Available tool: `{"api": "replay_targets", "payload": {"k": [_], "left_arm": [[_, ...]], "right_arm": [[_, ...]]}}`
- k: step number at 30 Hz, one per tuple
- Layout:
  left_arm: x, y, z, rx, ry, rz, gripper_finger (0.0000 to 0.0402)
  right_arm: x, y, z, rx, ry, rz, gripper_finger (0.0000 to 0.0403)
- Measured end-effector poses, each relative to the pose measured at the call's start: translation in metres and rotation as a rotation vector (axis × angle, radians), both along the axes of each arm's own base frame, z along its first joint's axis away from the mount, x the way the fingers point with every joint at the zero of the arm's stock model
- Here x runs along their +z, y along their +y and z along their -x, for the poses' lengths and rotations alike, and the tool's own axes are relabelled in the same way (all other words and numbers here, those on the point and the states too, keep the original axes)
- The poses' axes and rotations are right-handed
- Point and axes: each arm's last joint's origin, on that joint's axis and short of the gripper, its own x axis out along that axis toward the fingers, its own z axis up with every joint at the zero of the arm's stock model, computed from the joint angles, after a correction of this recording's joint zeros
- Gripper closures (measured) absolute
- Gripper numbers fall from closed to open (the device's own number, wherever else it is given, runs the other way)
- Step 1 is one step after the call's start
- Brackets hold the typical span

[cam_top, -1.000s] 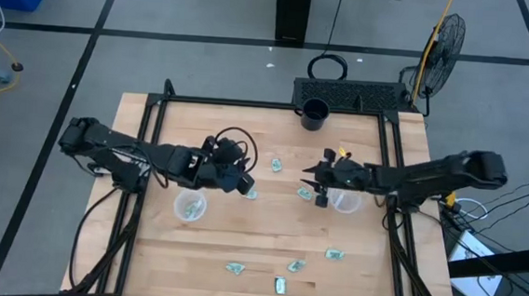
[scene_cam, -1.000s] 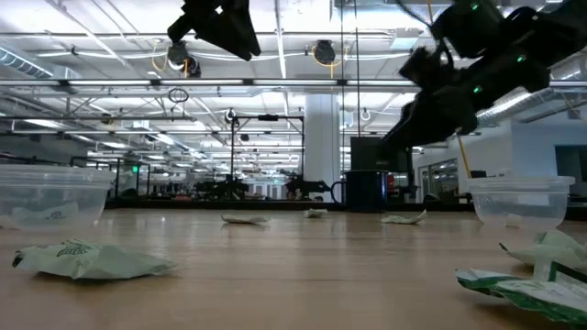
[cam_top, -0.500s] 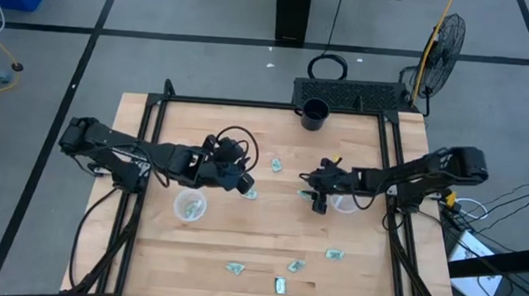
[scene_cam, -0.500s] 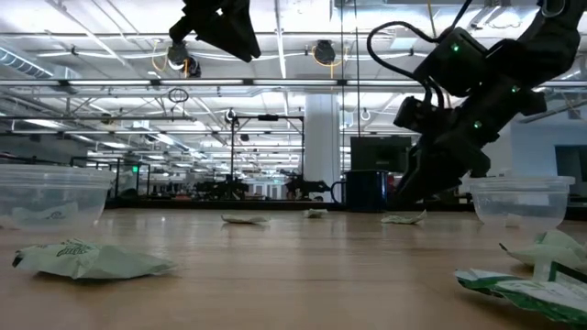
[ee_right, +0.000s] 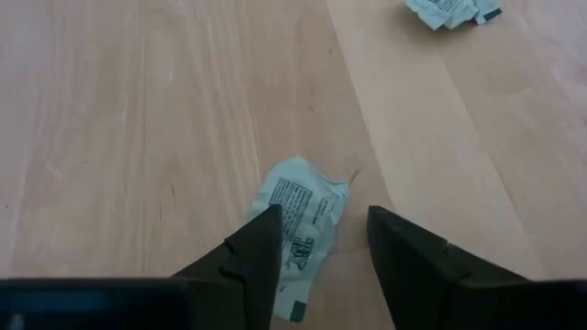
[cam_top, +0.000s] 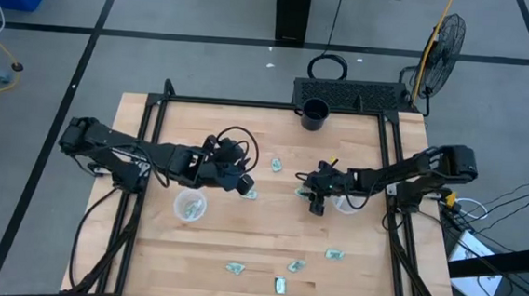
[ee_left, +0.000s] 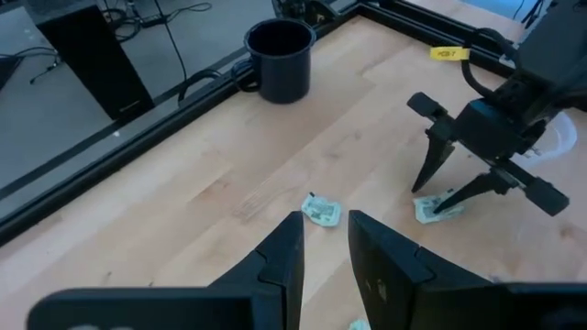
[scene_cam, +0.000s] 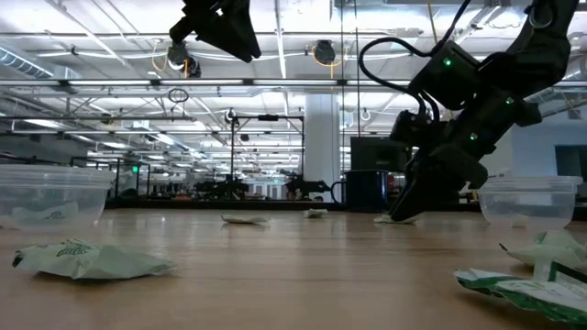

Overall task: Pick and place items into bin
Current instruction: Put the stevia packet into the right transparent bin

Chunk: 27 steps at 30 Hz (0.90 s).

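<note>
Items, pale green-teal crinkled wrappers, lie scattered on the wooden worktop (cam_top: 268, 232). We count one wrapper (ee_right: 298, 231) lying flat directly between the spread fingers of the right pincer (cam_top: 307, 185), right of the worktop's centre; a second wrapper (cam_top: 276, 164) sits just left and far of it; a third (cam_top: 251, 195) lies near the left pincer. Four more sit toward the near edge: one (cam_top: 235, 268) at the left, one (cam_top: 295, 265) and one (cam_top: 280, 284) in the middle, one (cam_top: 334, 255) at the right.

We record the right pincer lowered to the worktop, fingers (ee_left: 431, 163) open and straddling the first wrapper, tips at or close to the wood; whether they touch it we cannot tell.

We record the left pincer (cam_top: 242, 182) raised above the worktop, left of centre, its fingers (ee_left: 280, 261) nearly together with a narrow gap, holding nothing visible.

Two clear plastic cups stand on the worktop: the left cup (cam_top: 190, 205) just near the left arm, the right cup (cam_top: 343, 202) just beside the right arm. A dark mug (cam_top: 314, 113) stands at the far edge.
</note>
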Motion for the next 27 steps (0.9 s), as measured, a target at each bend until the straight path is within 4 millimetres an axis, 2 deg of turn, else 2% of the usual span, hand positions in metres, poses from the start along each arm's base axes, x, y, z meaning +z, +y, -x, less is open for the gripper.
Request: {"api": "replay_targets", "payload": {"k": [3, 10, 13, 16, 22, 24, 27], "left_arm": [[0.0, 0.0, 0.0, 0.0, 0.0, 0.0, 0.0309], [0.0, 0.0, 0.0, 0.0, 0.0, 0.001, 0.0309], [0.0, 0.0, 0.0, 0.0, 0.0, 0.001, 0.0309], [0.0, 0.0, 0.0, 0.001, -0.001, 0.002, 0.0309], [0.0, 0.0, 0.0, 0.004, -0.011, 0.009, 0.0309], [0.0, 0.0, 0.0, 0.006, -0.014, 0.012, 0.0309], [0.0, 0.0, -0.001, 0.009, -0.017, 0.015, 0.0309]], "right_arm": [[0.0, 0.0, 0.0, 0.002, -0.004, 0.004, 0.0287], [0.005, 0.0, -0.003, 0.023, -0.048, 0.026, 0.039], [0.016, 0.002, -0.002, 0.042, -0.071, 0.042, 0.0394], [0.04, 0.006, 0.0, 0.061, -0.127, 0.044, 0.0395], [0.087, 0.025, 0.033, 0.108, -0.14, 0.009, 0.04], [0.095, 0.028, 0.051, 0.058, -0.104, 0.002, 0.0401], [0.095, 0.029, 0.081, -0.057, 0.012, -0.007, 0.0401]]}}
